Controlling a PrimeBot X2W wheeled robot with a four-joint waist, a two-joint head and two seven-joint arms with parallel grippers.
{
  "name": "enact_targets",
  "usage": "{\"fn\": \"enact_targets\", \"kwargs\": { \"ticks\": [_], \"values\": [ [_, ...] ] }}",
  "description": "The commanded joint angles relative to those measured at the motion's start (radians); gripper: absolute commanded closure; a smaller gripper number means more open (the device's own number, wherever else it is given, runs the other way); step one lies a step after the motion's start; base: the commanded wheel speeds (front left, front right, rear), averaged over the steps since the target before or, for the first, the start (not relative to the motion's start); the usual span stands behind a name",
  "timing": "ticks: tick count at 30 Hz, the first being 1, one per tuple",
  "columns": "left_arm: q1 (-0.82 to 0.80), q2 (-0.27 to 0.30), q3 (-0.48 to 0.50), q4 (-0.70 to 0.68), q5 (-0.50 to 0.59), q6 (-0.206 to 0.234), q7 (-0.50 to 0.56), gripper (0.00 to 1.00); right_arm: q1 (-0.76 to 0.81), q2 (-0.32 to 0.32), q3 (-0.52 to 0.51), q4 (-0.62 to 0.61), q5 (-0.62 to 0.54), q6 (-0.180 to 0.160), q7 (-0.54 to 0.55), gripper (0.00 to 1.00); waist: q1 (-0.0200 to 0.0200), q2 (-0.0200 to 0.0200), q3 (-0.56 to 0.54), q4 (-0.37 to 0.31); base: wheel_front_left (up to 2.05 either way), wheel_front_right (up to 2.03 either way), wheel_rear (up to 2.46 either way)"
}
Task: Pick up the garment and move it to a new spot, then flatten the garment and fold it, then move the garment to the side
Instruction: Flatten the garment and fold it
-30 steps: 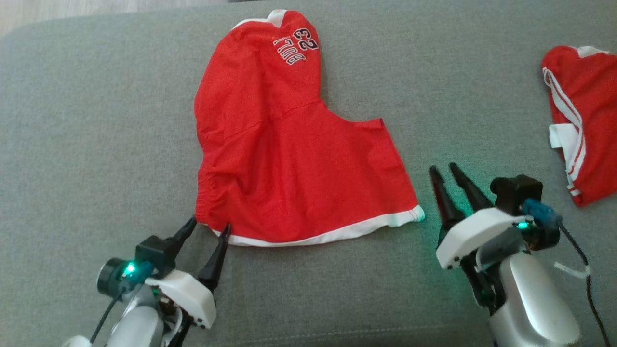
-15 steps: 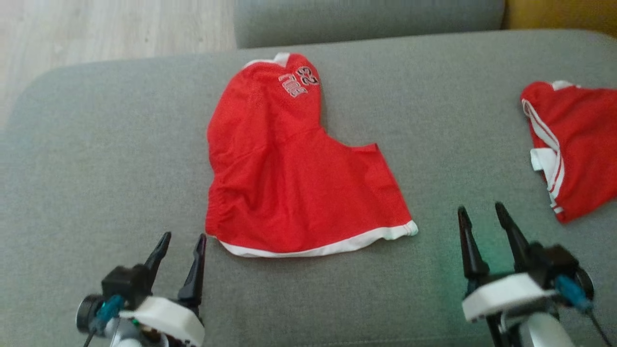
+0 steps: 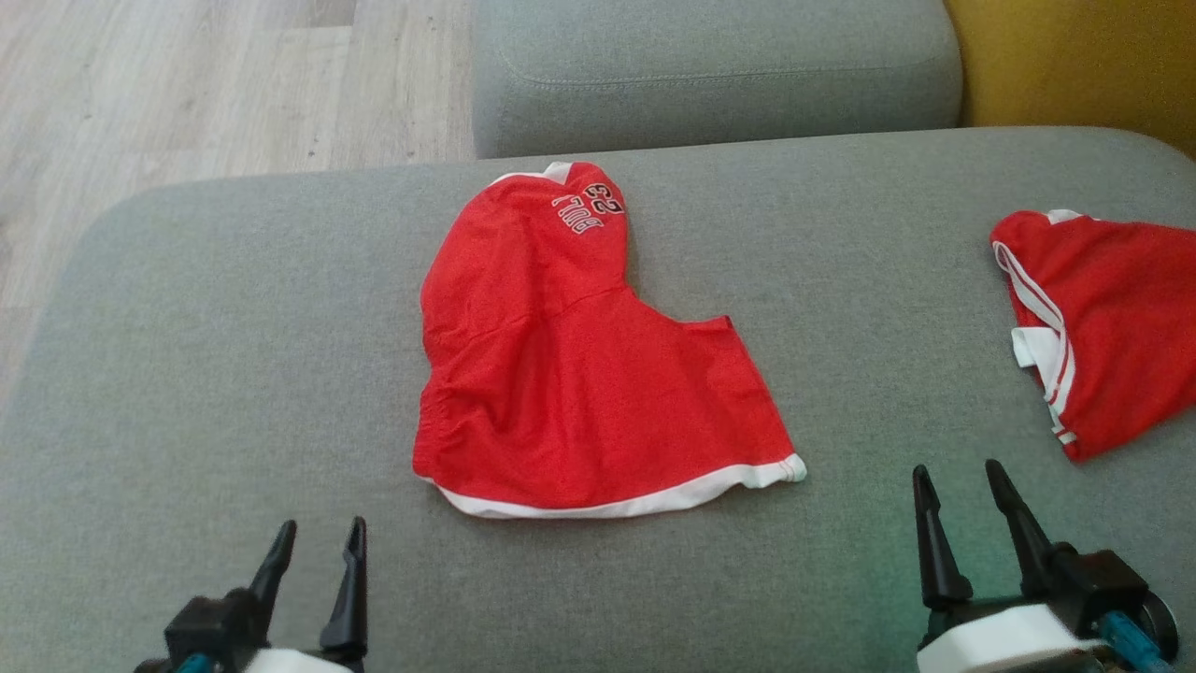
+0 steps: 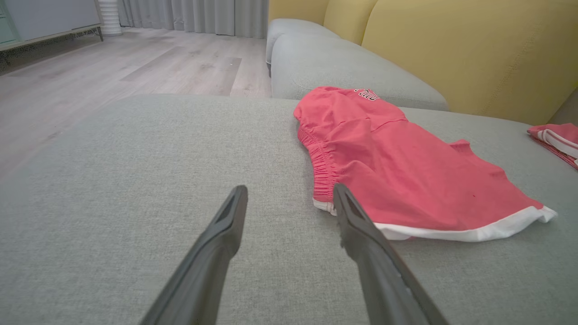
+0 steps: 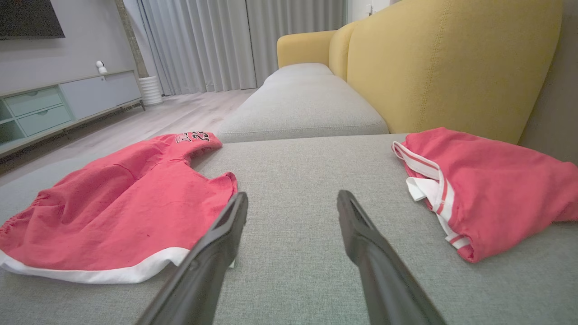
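Grippers first. Left gripper (image 3: 322, 525) sits low at the left of the head view, jaws spread wide, nothing held between them. In its own wrist view (image 4: 289, 189) it is above bare grey fabric, short of the shorts and not touching them. Right gripper (image 3: 956, 469) is low on the right, jaws likewise wide apart and empty. From its wrist camera (image 5: 292, 195) it points into the open strip of cushion between the two red items.

Red shorts (image 3: 579, 374) lie spread out mid-cushion, ahead of and between both grippers. The elastic waistband runs along the left edge and the white-trimmed hem lies nearest the robot. One leg reaches toward the far edge, with white lettering and "23" on it. The fabric is mostly flat, with some wrinkles near the waistband (image 4: 323, 176).

Second red garment (image 3: 1103, 327), with white stripes, lies bunched at the right side of the same grey seat cushion (image 3: 234, 327), well apart from the shorts.

Beyond are another grey cushion (image 3: 710, 75), a yellow backrest (image 3: 1074, 65) and a pale wood floor (image 3: 187, 84). Grey curtains (image 5: 203, 45) and a low cabinet (image 5: 54, 104) stand at the far side of the room.
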State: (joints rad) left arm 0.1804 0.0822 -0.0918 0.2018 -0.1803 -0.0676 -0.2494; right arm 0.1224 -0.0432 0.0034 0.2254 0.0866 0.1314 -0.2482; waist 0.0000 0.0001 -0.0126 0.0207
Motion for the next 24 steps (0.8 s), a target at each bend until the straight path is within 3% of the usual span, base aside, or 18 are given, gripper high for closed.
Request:
{"fn": "enact_targets", "kwargs": {
  "ticks": [1,7,11,18,24],
  "values": [
    [-0.042,-0.001,0.045,-0.03,0.007,-0.005,-0.012,0.0,-0.02,-0.007,0.027,-0.034,-0.002,-0.001,-0.013,0.0,0.0,-0.0001,0.001,0.001,0.0,0.0,0.0],
    [-0.051,-0.013,0.05,-0.018,0.031,-0.028,-0.012,0.0,-0.036,-0.007,0.049,-0.012,0.029,-0.001,-0.013,0.0,0.0,-0.0001,0.012,0.001,0.0,0.0,0.0],
    [-0.089,-0.008,0.022,0.026,0.054,-0.044,-0.012,0.0,-0.099,-0.008,0.115,0.047,0.067,-0.001,0.011,0.0,0.0,-0.0001,0.052,-0.003,0.0,0.0,0.0],
    [-0.217,0.027,-0.031,0.132,0.086,-0.057,-0.012,0.0,-0.267,-0.022,0.209,0.13,0.103,-0.001,0.199,0.0,0.0,-0.0001,0.14,0.004,0.0,0.0,0.0],
    [-0.308,0.055,-0.087,0.233,0.089,-0.061,-0.012,0.0,-0.321,-0.037,0.238,0.172,0.128,-0.001,0.369,0.0,0.0,-0.0001,0.174,0.023,0.0,0.0,0.0]
  ]
}}
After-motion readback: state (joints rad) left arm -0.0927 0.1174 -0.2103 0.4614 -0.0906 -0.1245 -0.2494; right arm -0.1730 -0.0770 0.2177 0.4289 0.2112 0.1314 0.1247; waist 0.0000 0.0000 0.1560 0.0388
